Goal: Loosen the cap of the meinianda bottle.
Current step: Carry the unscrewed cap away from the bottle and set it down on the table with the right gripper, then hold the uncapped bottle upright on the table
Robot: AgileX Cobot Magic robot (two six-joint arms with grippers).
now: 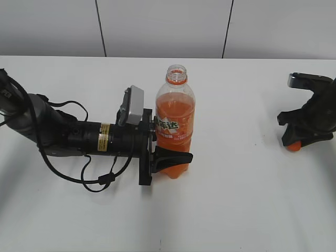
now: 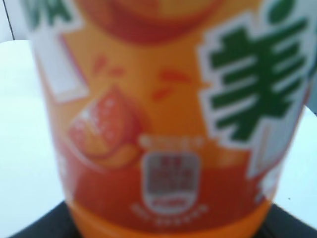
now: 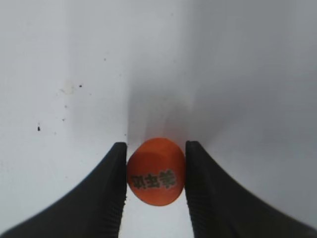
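The meinianda bottle (image 1: pixel 175 121) stands upright mid-table with orange drink inside and its neck open, no cap on it. My left gripper (image 1: pixel 168 152) is shut around the bottle's lower body, one black finger (image 1: pixel 173 156) across its front. In the left wrist view the orange label (image 2: pixel 163 124) fills the frame, blurred. The orange cap (image 3: pixel 156 171) sits between the two black fingers of my right gripper (image 3: pixel 156 173), which is shut on it just above the white table. In the exterior view that gripper (image 1: pixel 300 140) is at the far right, the cap (image 1: pixel 294 146) peeking out below.
The white table (image 1: pixel 236 199) spreads around the bottle, with a pale panelled wall (image 1: pixel 163 26) behind. The left arm and its loose black cable (image 1: pixel 100 181) lie along the table at left.
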